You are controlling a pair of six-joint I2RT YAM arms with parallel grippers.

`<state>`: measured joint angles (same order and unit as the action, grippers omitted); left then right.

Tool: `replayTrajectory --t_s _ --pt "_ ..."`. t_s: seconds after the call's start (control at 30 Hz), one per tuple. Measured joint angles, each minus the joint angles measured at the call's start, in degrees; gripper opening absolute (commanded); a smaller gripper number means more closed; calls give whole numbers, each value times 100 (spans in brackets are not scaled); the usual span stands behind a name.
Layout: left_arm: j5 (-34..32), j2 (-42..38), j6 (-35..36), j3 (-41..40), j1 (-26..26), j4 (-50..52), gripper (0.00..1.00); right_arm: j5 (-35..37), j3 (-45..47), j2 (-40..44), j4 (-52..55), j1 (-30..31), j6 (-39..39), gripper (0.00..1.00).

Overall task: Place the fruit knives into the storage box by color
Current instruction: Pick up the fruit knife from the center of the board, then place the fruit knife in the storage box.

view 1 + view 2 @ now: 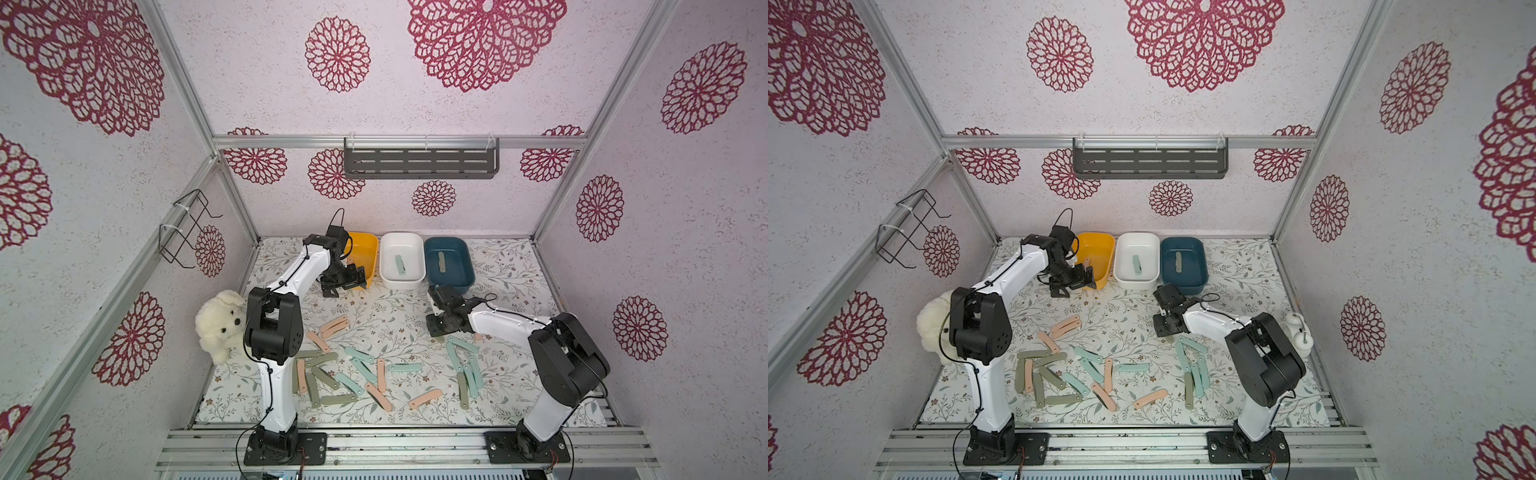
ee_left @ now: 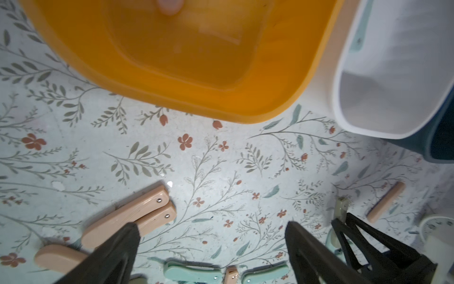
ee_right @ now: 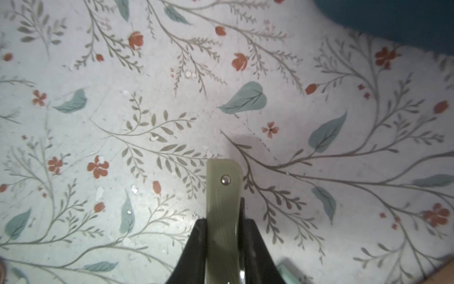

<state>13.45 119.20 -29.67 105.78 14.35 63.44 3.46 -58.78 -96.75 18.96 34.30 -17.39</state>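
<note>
The right hand (image 3: 223, 221) is clamped on an olive knife (image 3: 222, 194). Its jaws pinch the narrow edges, and the riveted end pokes out past the fingertips over the floral bench (image 3: 122, 98). That hand hangs just in front of the blue box (image 1: 468, 270), where another olive bar (image 1: 441, 262) lies inside.

Across the way, the left hand (image 2: 212, 225) is spread wide with nothing between its fingers, at the near rim of the yellow box (image 2: 245, 108). A pink knife (image 2: 169, 6) sits in that box. Two pink knives (image 2: 147, 211) lie side by side on the bench, just beside one finger.

The white box (image 1: 402, 283) in the middle holds a teal knife (image 1: 400, 264). The loose knives (image 1: 405, 367) lie scattered on the bench nearer the arm bases.
</note>
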Motion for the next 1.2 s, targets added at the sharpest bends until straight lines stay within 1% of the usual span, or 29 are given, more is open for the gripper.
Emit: replayTrajectory --t_s 0.1,0.23,0.37,0.5,0.7,0.87,1.03,1.2 --pt "262 118 -96 459 4 26 97 -2 -125 262 70 -72 -39 11" --pt "433 168 -216 533 9 -66 97 -17 -400 431 92 -188 -70 10" --pt "376 437 -232 907 7 0 97 -35 -841 341 236 -264 -66 10" --pt "264 457 -247 1062 -35 0 97 -74 -1512 50 308 -374 -59 10" --pt "9 531 -332 1652 -216 76 97 -116 -2710 -691 400 -704 -20 10" --pt "-109 933 -407 2334 -483 74 97 -197 -3650 -1604 444 -990 -2 10" --pt "-131 1211 -511 2417 -730 37 97 -225 -4496 -2603 562 -1226 76 10" --pt "-138 1235 -577 2243 -881 -98 97 -232 -5366 -3521 741 -1405 131 10"
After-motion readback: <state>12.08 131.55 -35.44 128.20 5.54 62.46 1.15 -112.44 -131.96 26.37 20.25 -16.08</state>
